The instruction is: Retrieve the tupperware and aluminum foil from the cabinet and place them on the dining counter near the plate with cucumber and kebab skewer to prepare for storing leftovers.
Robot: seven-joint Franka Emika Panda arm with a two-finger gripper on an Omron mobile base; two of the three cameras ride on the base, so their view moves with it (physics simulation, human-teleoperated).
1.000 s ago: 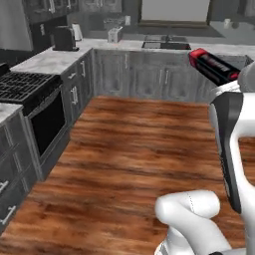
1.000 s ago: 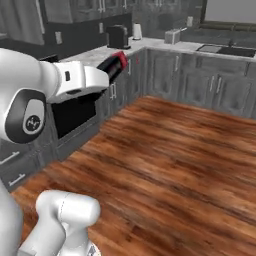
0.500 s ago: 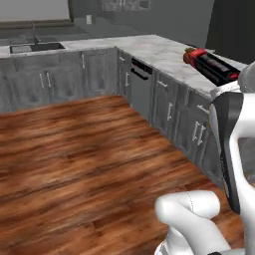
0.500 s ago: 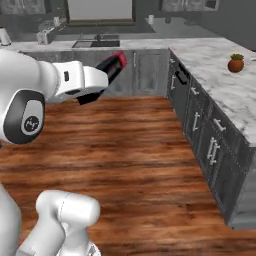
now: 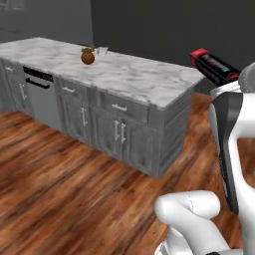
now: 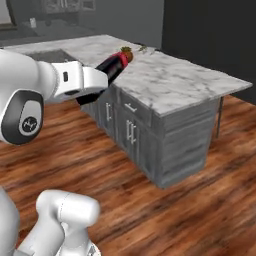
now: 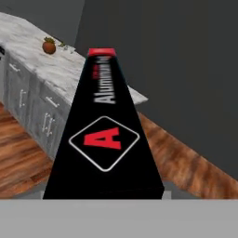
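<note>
Across both base views the room had swung — sink run replaced by a white grey-veined marble surface [image 5: 124, 74]; the end effector [image 6: 97, 85] stayed clamped on the long black red-ended foil box [image 7: 104, 135], carried toward it.

A long black aluminium-foil box [image 7: 106, 139] with a red far end runs up the middle, bearing a red letter A in a white-edged diamond and white lettering. Behind it to the left lies a white grey-veined marble bench [image 7: 46, 65] over grey cabinets, carrying a small round brown pot [image 7: 49, 46] with green leaves. Brown wooden floor [image 7: 186, 162] shows below.
</note>
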